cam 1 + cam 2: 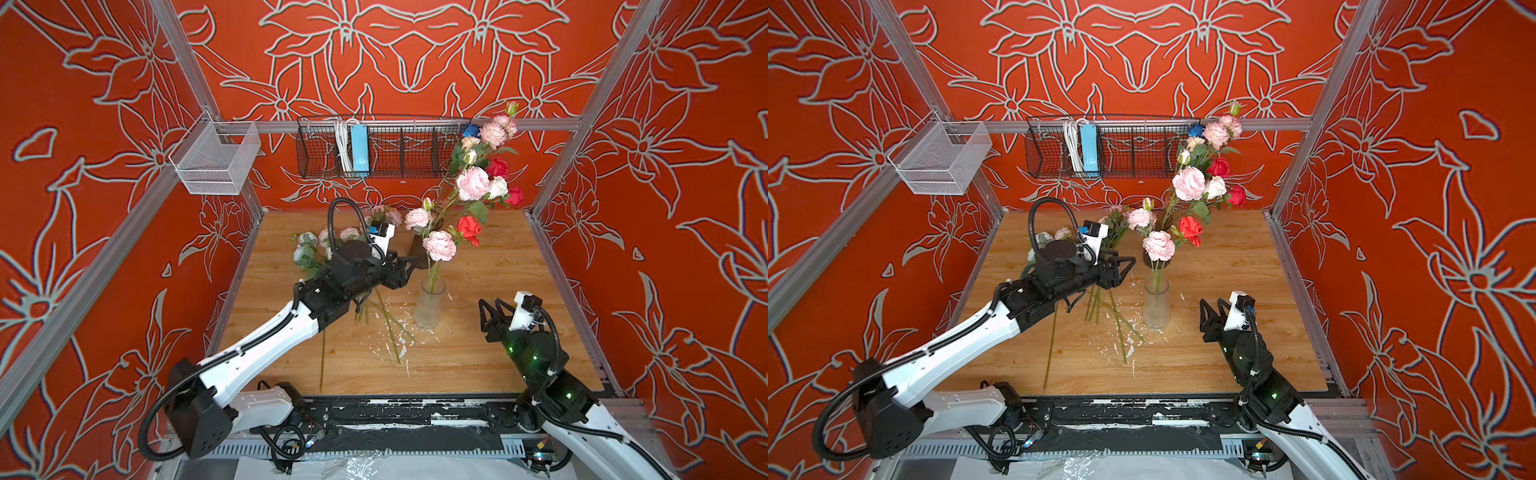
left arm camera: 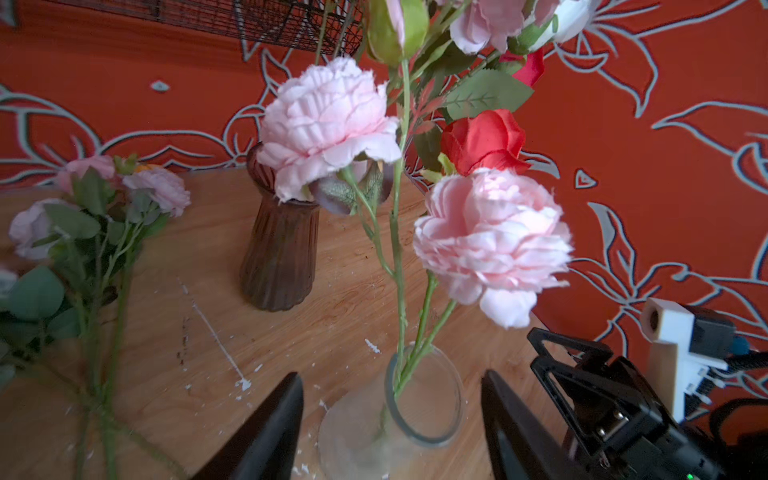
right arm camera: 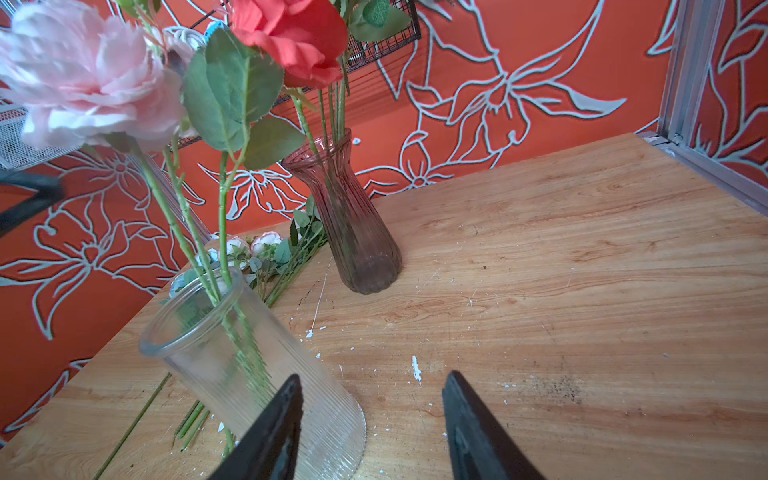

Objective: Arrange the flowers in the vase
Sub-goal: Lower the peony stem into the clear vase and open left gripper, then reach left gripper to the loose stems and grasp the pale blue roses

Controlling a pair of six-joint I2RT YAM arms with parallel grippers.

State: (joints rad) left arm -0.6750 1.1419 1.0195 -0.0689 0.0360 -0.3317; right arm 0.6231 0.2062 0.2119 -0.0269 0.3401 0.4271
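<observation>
Left gripper (image 2: 392,374): you had its jaws spread, gripping nothing, to the left of the clear vase (image 2: 428,434).
Pink peonies (image 2: 490,245): their stems stood in that vase, just ahead of your fingertips.
Right gripper (image 3: 374,374): spread, empty, near that vase.

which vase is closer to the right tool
The clear ribbed glass vase, which stands right beside the open right tool. The brown tinted vase stands farther off, behind the clear one.

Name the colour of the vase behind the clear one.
Smoky brown-purple vase; right wrist view.
</observation>
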